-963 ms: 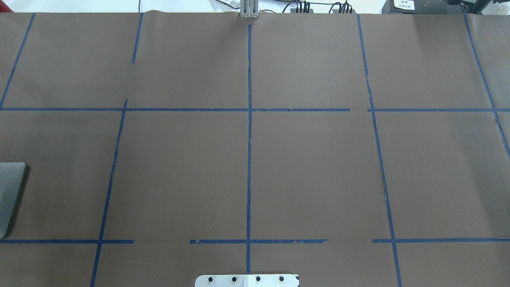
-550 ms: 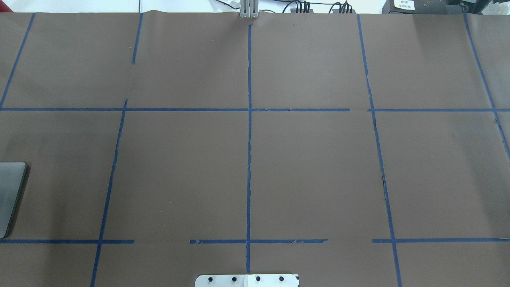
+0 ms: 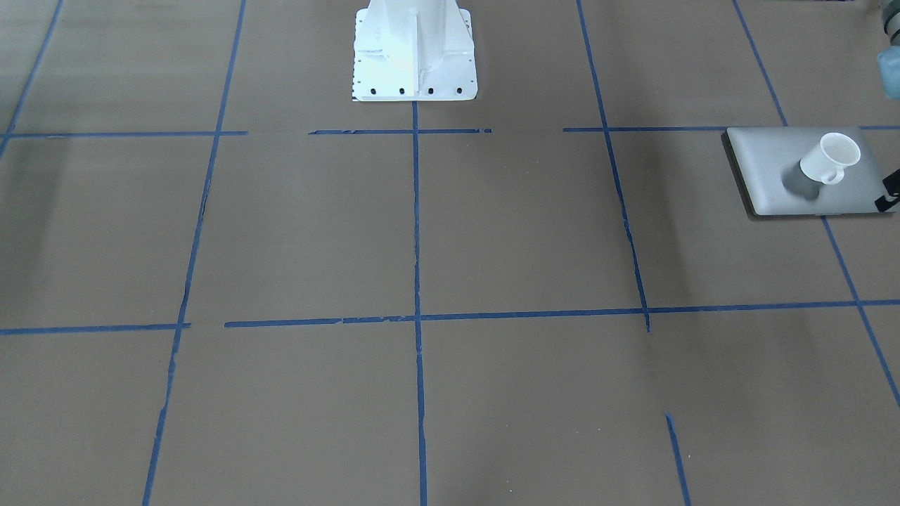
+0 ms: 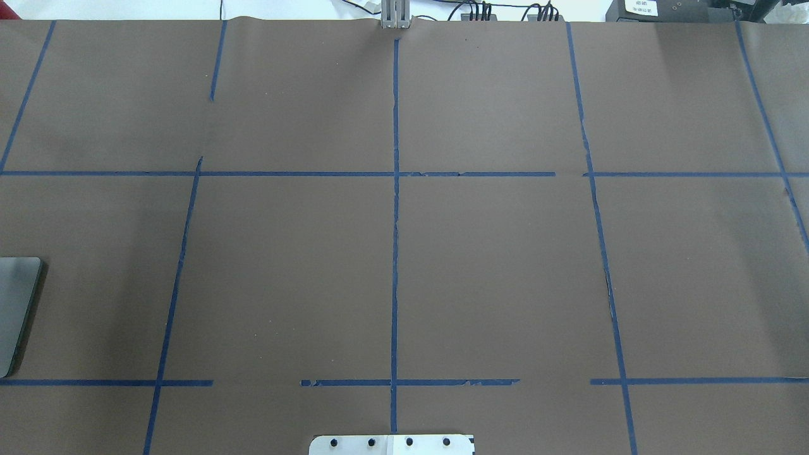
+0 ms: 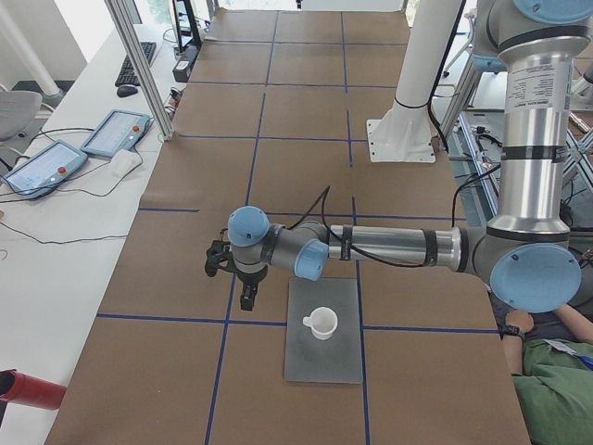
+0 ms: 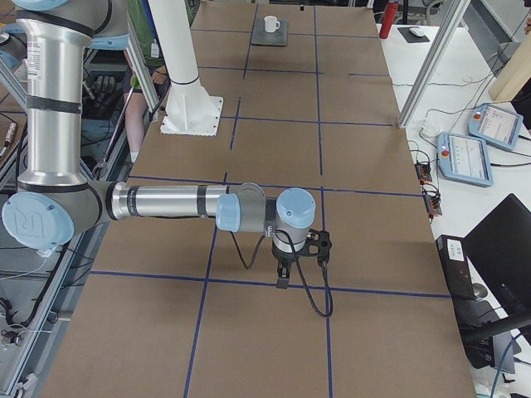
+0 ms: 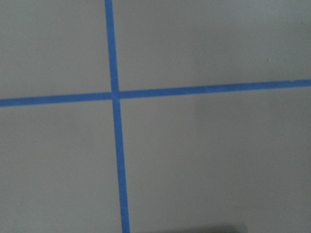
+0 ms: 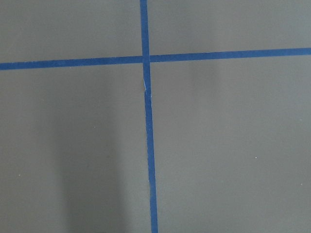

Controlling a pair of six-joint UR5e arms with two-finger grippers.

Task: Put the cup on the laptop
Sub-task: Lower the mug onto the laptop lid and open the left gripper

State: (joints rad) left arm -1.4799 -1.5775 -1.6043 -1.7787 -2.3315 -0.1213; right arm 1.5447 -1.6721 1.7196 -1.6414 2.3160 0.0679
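Note:
The small white cup [image 3: 830,158] stands upright on the silver-grey laptop [image 3: 770,172], at the table's end on my left side. Both also show in the exterior left view, cup [image 5: 321,323] on laptop [image 5: 324,357], and far off in the exterior right view, cup [image 6: 270,23]. Only the laptop's corner [image 4: 16,303] shows in the overhead view. My left gripper [image 5: 246,301] hangs over the table beside the laptop, apart from the cup; it is open. My right gripper [image 6: 281,280] points down at bare table far from the laptop; it is open.
The brown table cover carries a grid of blue tape lines [image 4: 395,253]. The white robot base [image 3: 413,56] stands at the table's near middle edge. Teach pendants [image 5: 116,130] and cables lie on the white side table. A person [image 5: 556,371] sits by the robot.
The laptop's corner looks the same in the overhead view now as a second ago. Nothing has visibly moved there.

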